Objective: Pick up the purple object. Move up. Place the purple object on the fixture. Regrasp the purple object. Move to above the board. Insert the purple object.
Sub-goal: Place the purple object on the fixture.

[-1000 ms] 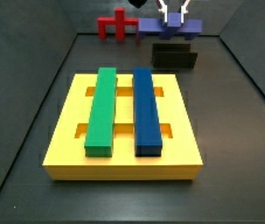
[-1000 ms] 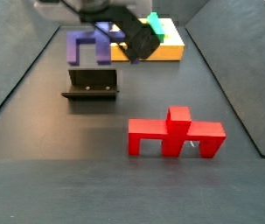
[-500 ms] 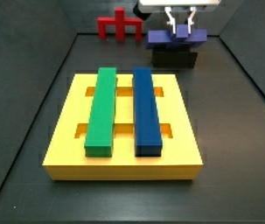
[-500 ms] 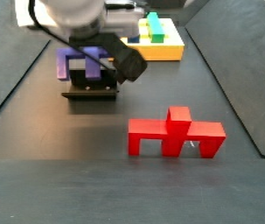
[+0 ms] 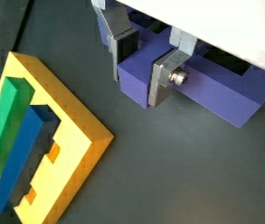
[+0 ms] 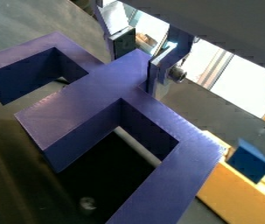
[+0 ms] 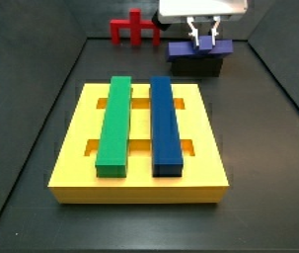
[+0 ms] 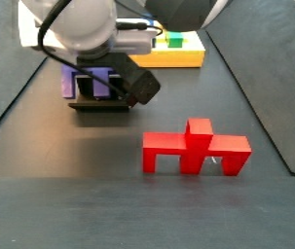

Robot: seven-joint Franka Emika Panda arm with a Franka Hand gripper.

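My gripper (image 5: 142,63) is clamped on the stiff, blocky purple plastic piece (image 5: 198,86) at its middle rib, lowering it onto the dark L-shaped fixture (image 7: 195,66); it looks light and smooth-sided.

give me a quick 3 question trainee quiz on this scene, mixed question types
1. True or false: the two-finger gripper is shut on the purple branched block.
2. Multiple choice: in a side view, the purple branched block sits over which item? A) the yellow slotted board B) the dark L-shaped fixture C) the red branched block
3. Short answer: which two bars lie on the yellow slotted board?

Key
1. True; in a wrist view a silver finger presses the block's side.
2. B
3. The long green bar and the long blue bar, side by side.
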